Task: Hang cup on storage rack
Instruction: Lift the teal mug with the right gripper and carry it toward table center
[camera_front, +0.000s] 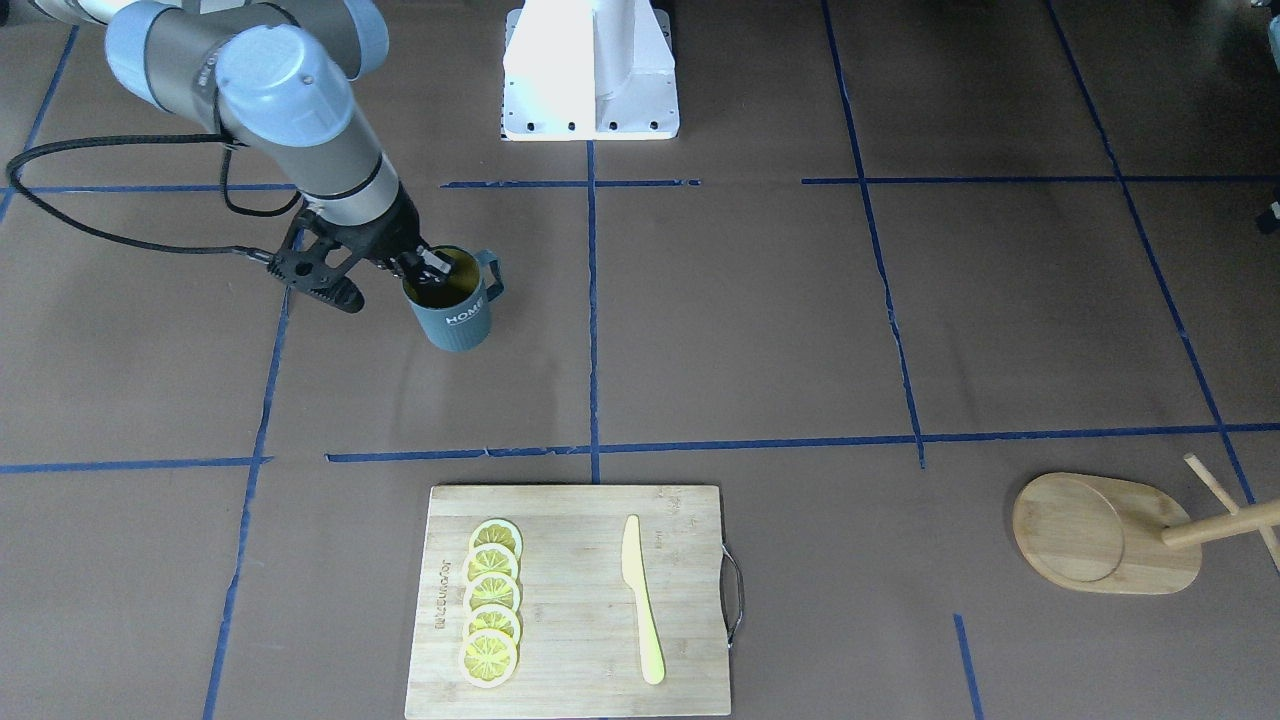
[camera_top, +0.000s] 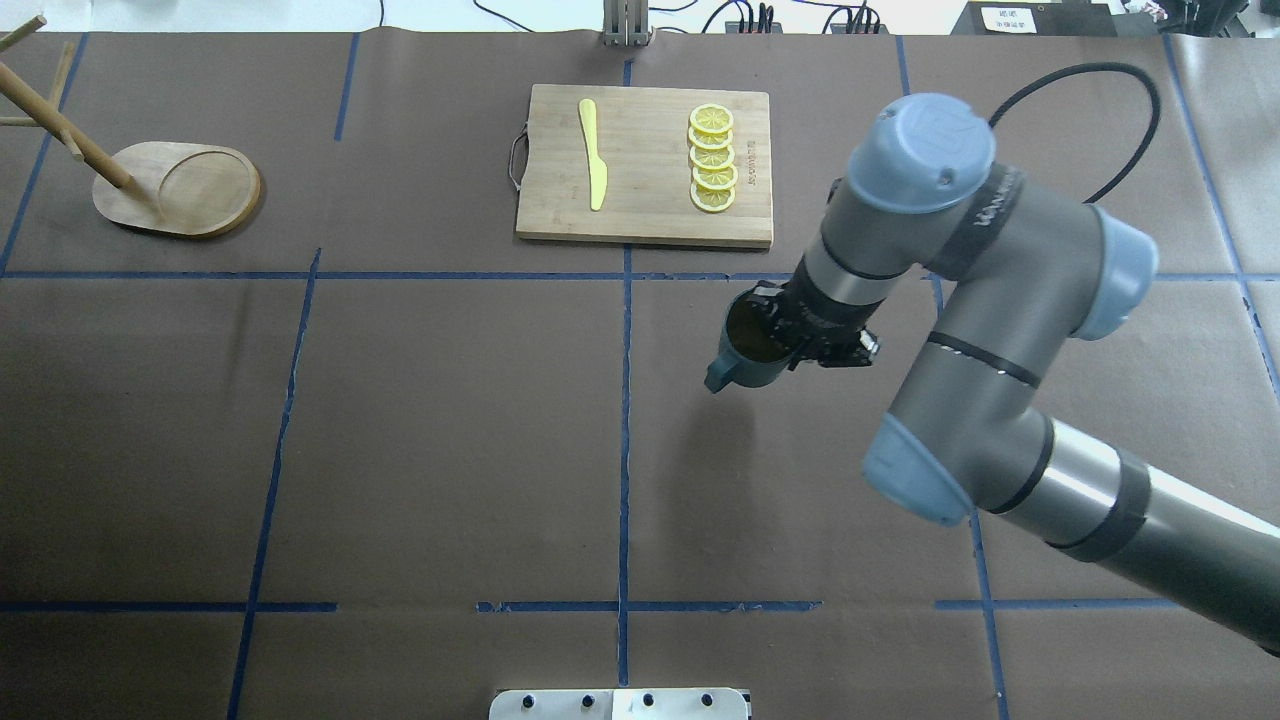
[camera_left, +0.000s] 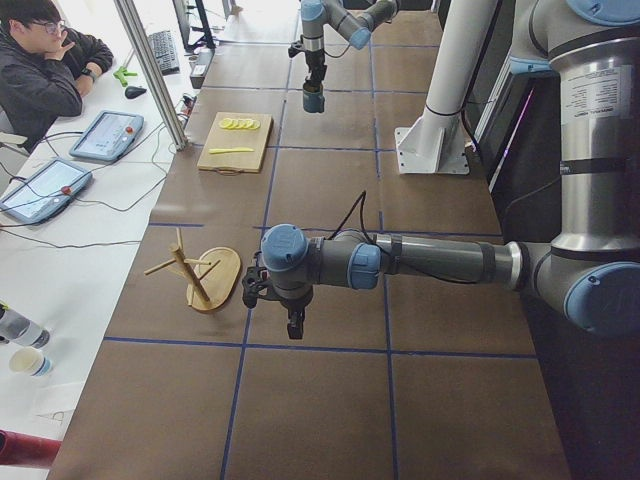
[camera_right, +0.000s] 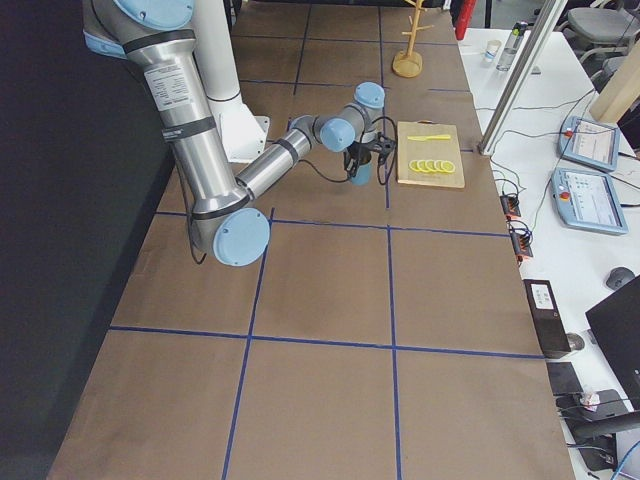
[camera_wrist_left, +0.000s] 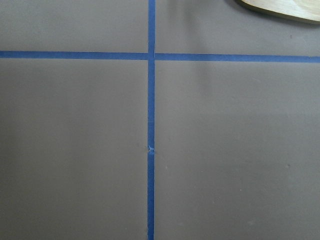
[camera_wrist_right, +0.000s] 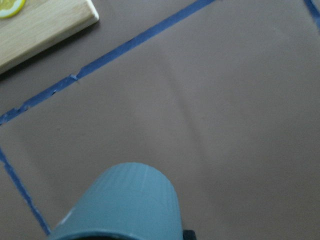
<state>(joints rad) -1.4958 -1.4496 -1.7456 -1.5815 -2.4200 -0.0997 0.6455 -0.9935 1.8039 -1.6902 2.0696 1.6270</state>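
The dark teal ribbed cup (camera_front: 455, 312) with white "HOME" lettering hangs tilted above the table in my right gripper (camera_front: 425, 268), which is shut on its rim, one finger inside. The cup also shows in the overhead view (camera_top: 745, 355) and in the right wrist view (camera_wrist_right: 125, 205). The wooden storage rack (camera_front: 1100, 535) stands upright at the far left corner of the table (camera_top: 190, 190), far from the cup. My left gripper (camera_left: 295, 322) hovers near the rack's base (camera_wrist_left: 280, 7). I cannot tell whether it is open or shut.
A rectangular cutting board (camera_top: 645, 205) with several lemon slices (camera_top: 712, 158) and a yellow knife (camera_top: 593, 155) lies at the far middle of the table. The white robot base (camera_front: 590, 70) is at the near edge. A person (camera_left: 45, 70) sits beside the table.
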